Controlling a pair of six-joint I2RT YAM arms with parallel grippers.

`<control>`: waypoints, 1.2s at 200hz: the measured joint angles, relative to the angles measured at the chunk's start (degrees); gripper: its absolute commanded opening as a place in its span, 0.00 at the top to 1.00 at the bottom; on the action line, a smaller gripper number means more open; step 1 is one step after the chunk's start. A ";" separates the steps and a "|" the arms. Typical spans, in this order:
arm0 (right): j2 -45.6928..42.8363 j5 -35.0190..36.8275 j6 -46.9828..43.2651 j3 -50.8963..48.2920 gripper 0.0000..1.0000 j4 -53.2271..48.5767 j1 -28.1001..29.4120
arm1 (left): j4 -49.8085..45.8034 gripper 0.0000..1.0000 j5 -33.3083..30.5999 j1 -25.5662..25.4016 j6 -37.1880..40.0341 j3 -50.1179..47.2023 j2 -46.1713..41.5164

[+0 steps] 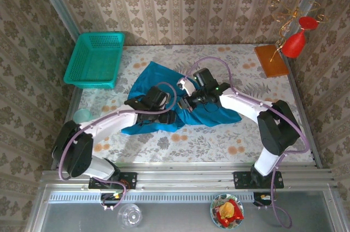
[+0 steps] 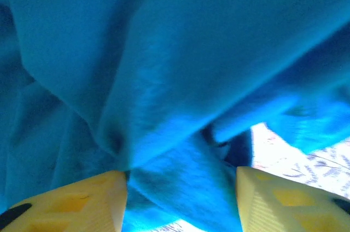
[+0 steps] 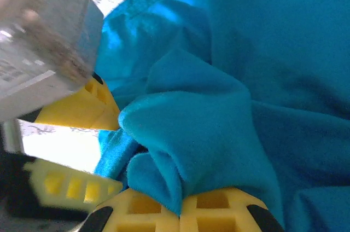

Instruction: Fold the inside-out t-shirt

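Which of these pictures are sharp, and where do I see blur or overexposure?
Top external view: evenly lit, sharp, the t-shirt clear against the floral table. Left wrist view: cloth soft and slightly blurred; table at lower right blown out nearly white. Right wrist view: folds fairly sharp, grey block at upper left blurred, lower-left gap overexposed.

We see the left gripper (image 2: 180,178) with its fingers (image 2: 76,206) cut by the bottom edge; the t-shirt (image 2: 180,68) right ahead of them is blurred. Up-left of the right gripper (image 3: 181,206), there's a blurred grey block (image 3: 38,51) we can't identify.
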 measured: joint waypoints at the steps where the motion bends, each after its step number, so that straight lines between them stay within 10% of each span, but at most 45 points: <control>1: 0.00 0.13 0.00 0.02 1.00 -0.09 0.00 | 0.00 0.61 -0.15 0.00 0.17 0.00 0.17; 42: 1.33 12.66 -2.29 5.05 1.00 -5.79 0.00 | 0.20 0.99 -1.14 2.58 2.25 -0.07 2.08; 114: 10.14 32.44 -1.77 15.26 0.56 -11.58 0.35 | -0.31 1.00 3.69 11.15 7.91 -1.09 0.42; 240: 3.63 16.13 33.62 4.96 0.57 -11.30 9.35 | -0.48 0.94 8.48 11.10 9.64 -2.89 5.16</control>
